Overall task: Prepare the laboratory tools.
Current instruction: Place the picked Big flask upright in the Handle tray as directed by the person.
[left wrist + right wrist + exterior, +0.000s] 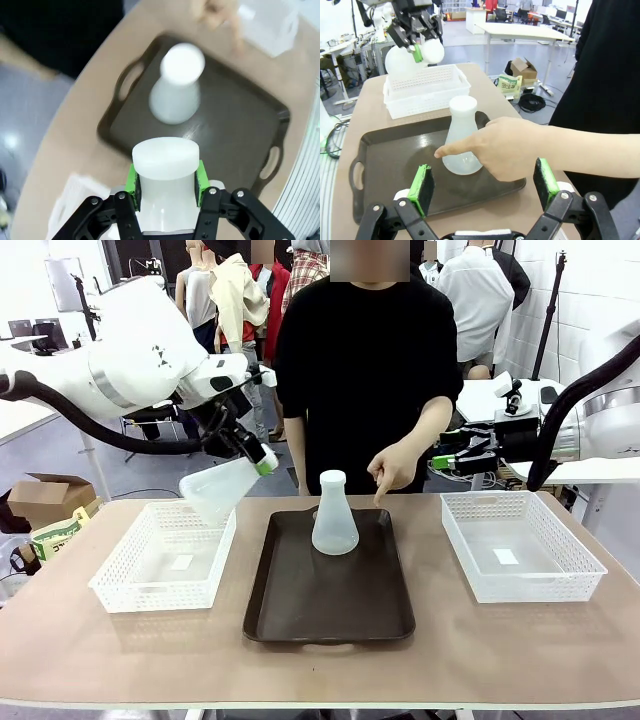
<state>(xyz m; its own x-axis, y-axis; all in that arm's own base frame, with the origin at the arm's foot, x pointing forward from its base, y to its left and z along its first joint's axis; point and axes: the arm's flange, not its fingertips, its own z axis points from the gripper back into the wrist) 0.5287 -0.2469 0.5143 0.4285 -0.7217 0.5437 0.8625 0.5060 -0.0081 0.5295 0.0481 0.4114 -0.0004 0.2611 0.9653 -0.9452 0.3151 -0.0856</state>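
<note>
My left gripper (262, 460) is shut on the neck of a frosted-white conical flask (215, 490), which hangs tilted above the left basket (120, 590). In the left wrist view the green pads (132, 181) clamp that flask's neck (165, 165). A second flask (334, 515) stands upright at the back of the dark brown tray (330, 610). My right gripper (440, 458) is open behind the table's far right, nothing between its pads (422, 186). In the right wrist view the upright flask (461, 140) lies ahead, with the person's hand (505, 147) pointing at it.
A second white lattice basket (520, 560) sits at the right of the table. The person stands at the far edge, their pointing hand (392, 470) over the tray's back right corner. A cardboard box (45, 498) stands on the floor at the left.
</note>
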